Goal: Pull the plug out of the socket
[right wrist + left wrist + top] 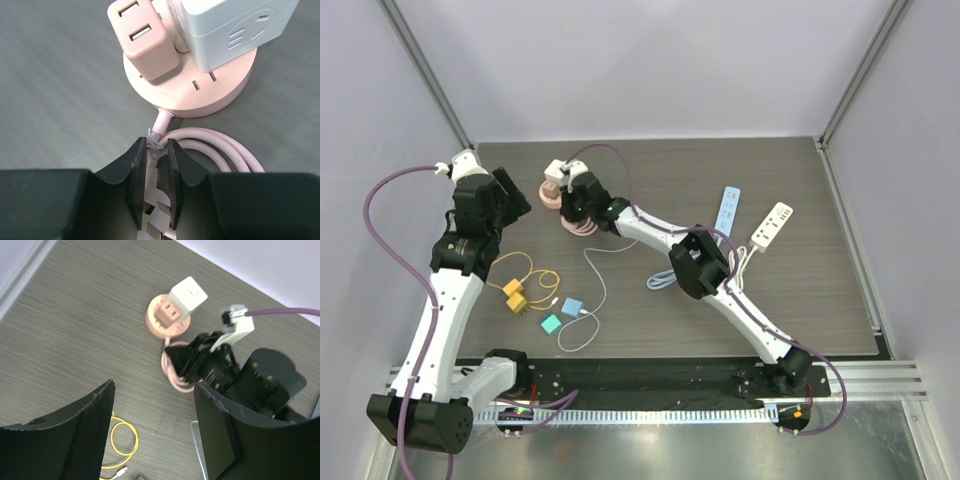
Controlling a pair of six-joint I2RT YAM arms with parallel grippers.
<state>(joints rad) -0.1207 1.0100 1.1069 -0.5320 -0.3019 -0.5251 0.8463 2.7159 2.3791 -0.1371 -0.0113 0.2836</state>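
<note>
A round pink socket (200, 92) lies on the table with a pink plug (145, 42) and a white plug (230, 30) standing in it. It also shows left of centre in the top view (551, 192) and in the left wrist view (159, 326). My right gripper (157, 150) is closing on the socket's pink cable (235, 152), just behind where the cable leaves the base. My left gripper (152, 425) is open and empty. It hovers above the table to the left of the socket, and its fingers (75, 435) are wide apart.
A yellow cable with yellow plugs (516, 294), a blue adapter (571, 307) and a teal one (551, 323) lie in the near left. A white power strip (771, 225) and a white-blue strip (729, 210) lie to the right. A thin white cable (598, 290) loops through the middle.
</note>
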